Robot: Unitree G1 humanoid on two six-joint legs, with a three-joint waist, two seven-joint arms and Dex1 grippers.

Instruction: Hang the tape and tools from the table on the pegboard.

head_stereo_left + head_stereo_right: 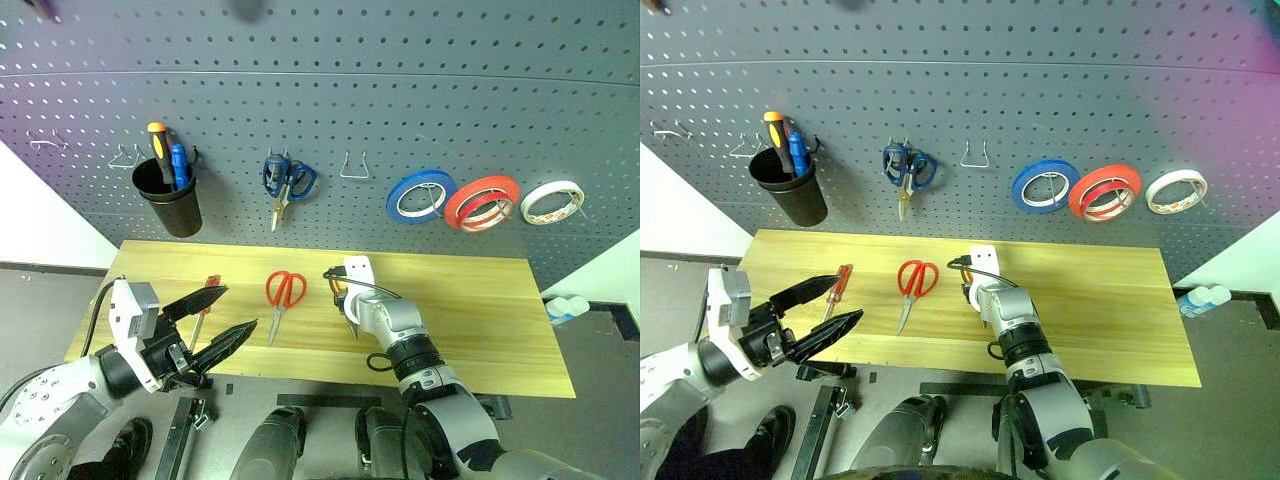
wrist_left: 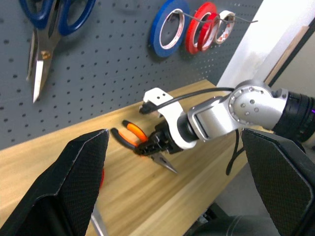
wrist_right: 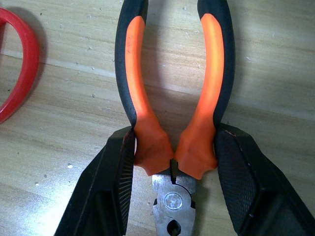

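Pliers [image 3: 174, 123] lie on the worktop [image 1: 480, 310], right of the red scissors [image 1: 284, 290]. Right tool [image 3: 172, 167] is clamped on them low on the handles, by the pivot. Judgement: rigid steel, fairly heavy for their size; rubbery grips should resist slip, but the free handles could swing open. Left tool [image 1: 220, 318] hangs with fingers apart, holding nothing, by the screwdriver [image 1: 838, 289].

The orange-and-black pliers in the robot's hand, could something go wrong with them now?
Maybe. The right gripper squeezes the orange-and-black pliers only at the neck near the pivot, so the long handles could swing or slip when lifted off the light wood table. The red-handled scissors lie close beside them and might get bumped. The free metal hook on the dark grey pegboard is small, so hanging could miss.
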